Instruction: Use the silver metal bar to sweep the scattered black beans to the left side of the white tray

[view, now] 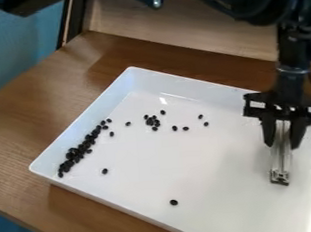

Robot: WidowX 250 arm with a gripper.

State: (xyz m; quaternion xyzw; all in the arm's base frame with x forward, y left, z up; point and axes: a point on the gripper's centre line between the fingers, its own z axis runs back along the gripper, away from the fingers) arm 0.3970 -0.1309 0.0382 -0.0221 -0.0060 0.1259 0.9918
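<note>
White tray (pixel 188 161) under scattered black beans (pixel 69 155); pincer (pixel 282 143) clamped round silvery tool (pixel 280 162), tool pointing down.

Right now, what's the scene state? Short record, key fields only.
end effector: at tray's right side, gripping slender silver tool
silver tool: pointing down; floor contact unclear
end effector position: above tray floor
container: white tray on wooden table
black pieces: most along tray's left wall, small cluster farther in, strays around
</note>
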